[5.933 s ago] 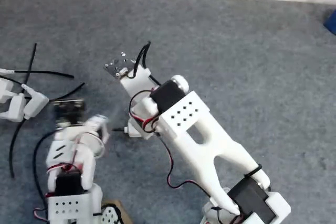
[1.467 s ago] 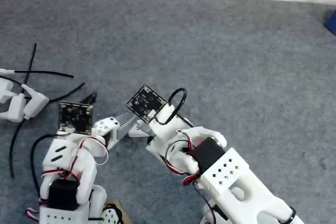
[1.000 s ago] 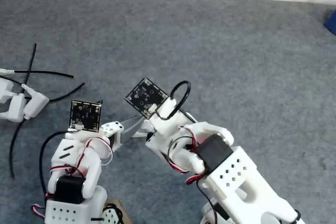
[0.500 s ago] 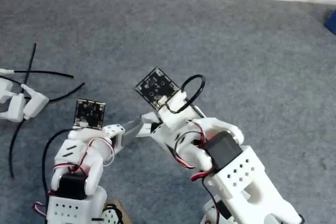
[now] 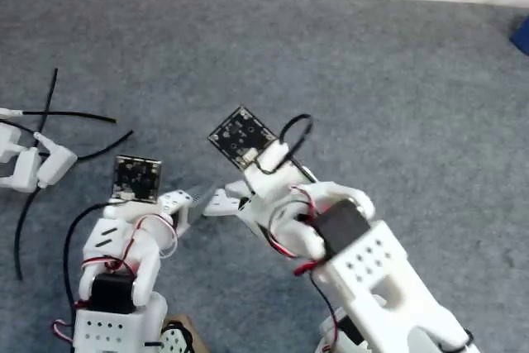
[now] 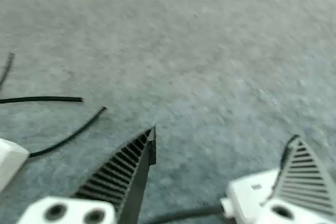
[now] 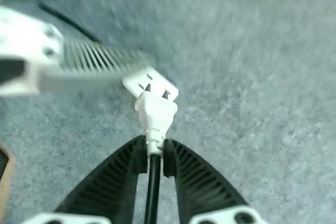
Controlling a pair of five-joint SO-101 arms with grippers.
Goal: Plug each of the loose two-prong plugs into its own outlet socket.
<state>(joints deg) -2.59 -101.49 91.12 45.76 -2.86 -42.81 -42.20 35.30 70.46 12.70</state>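
Right gripper [image 7: 154, 148] clamps the white 2-prong plug [image 7: 155, 109] at its neck (long axis straight out from the jaws); left gripper [image 6: 224, 135], jaws apart, sits just beside the plug's head.

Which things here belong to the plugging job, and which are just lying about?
Job: white plug in the right gripper; left gripper; white connectors and black cords at far left.
Lying about: blue object; tan object.

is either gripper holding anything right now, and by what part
The right gripper is clamped on the plug at its narrow neck, where the cord leaves it. The left gripper is open and holds nothing.
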